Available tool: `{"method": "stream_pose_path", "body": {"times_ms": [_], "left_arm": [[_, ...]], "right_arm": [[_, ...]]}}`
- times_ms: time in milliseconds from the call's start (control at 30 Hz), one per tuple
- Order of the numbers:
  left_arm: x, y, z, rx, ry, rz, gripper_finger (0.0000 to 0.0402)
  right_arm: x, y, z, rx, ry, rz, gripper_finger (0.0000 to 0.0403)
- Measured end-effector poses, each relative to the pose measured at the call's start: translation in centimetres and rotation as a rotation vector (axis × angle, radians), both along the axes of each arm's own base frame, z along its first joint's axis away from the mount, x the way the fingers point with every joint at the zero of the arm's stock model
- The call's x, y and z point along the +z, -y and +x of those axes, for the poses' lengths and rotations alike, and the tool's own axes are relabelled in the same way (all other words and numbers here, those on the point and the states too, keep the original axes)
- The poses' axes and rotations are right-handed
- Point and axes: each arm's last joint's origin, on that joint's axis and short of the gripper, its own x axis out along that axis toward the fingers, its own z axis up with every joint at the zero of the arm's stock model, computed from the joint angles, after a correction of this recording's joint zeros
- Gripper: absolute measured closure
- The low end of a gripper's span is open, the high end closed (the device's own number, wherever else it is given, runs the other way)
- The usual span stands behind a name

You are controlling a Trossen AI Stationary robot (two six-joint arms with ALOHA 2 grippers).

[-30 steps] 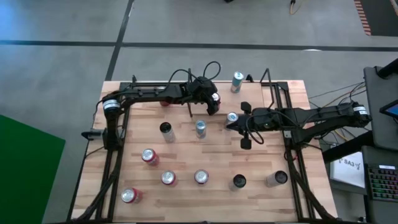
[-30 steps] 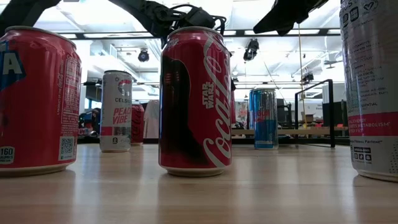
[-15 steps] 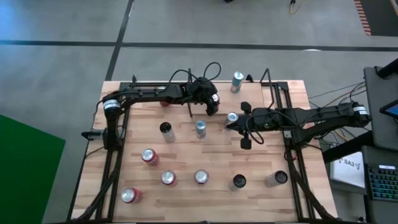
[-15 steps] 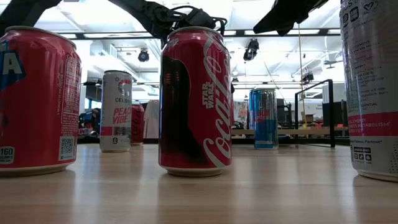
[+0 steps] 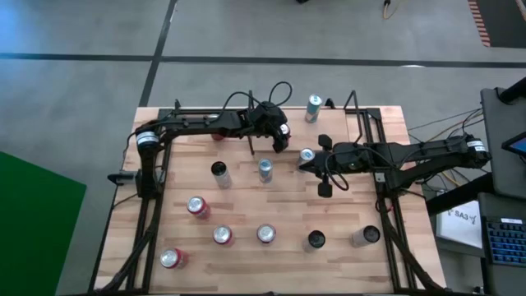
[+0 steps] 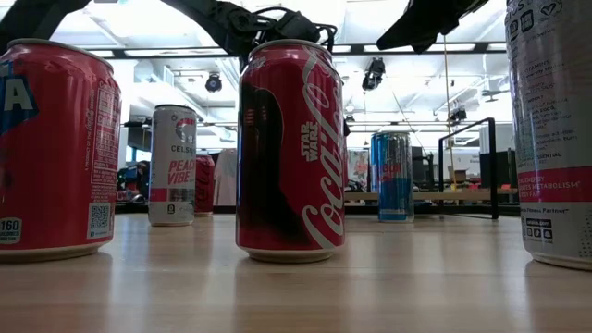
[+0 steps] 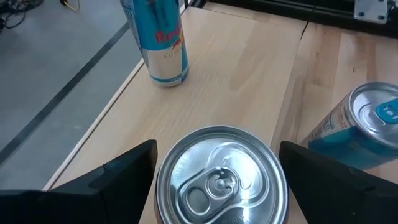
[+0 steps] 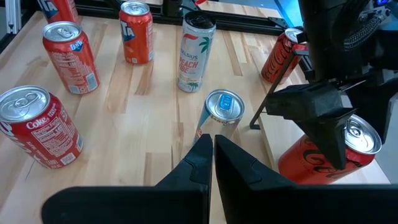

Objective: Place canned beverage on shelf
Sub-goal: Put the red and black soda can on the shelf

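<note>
Can (image 7: 221, 174) sits upright on the shelf (image 7: 249, 56), right between the left gripper (image 5: 282, 138) fingers (image 7: 118, 171) — they're spread with a gap on each side, not squeezing it. Thin aluminium wall, so probably rigid if full but slick and easy to dent; best grabbed mid-body, not at the rim. Right gripper (image 8: 210, 152) is closed on nothing, parked near the blue can (image 8: 222, 111). Can't see the can's label or base from the left wrist, and the overhead mostly hides it under the arm.

Red Coke can (image 8: 38, 127), white Celsius can (image 8: 194, 53), Fanta can (image 8: 136, 31) on tabletop (image 8: 143, 124).
</note>
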Motion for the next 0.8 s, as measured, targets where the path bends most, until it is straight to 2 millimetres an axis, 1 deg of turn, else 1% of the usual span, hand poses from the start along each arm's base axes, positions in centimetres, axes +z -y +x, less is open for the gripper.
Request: {"method": "stream_pose_path", "body": {"times_ms": [100,167,333,400,500,633,800], "left_arm": [[0.1,0.0,-0.1,-0.006,-0.003,0.008,0.0077],[0.7,0.0,-0.1,-0.01,0.005,0.015,0.0077],[3.4,0.3,-0.8,-0.037,0.047,0.066,0.0077],[4.5,0.5,-1.3,-0.042,0.061,0.08,0.0077],[6.8,0.9,-2.5,-0.054,0.101,0.113,0.0077],[9.5,2.2,-4.4,-0.075,0.165,0.14,0.0078],[11.2,5.0,-6.9,-0.124,0.245,0.155,0.009]], "right_arm": [[0.0,0.0,0.0,0.0,0.001,0.0,0.0394],[0.0,0.0,0.0,-0.001,0.001,0.001,0.0394],[0.1,0.1,0.0,-0.04,0.014,0.023,0.0394],[0.3,0.1,0.1,-0.058,0.02,0.032,0.0394],[0.7,0.1,0.3,-0.064,0.033,0.04,0.0394],[1.1,0.1,1.0,-0.073,0.034,0.037,0.0394],[1.2,0.3,2.4,-0.111,0.001,0.006,0.0394]]}}
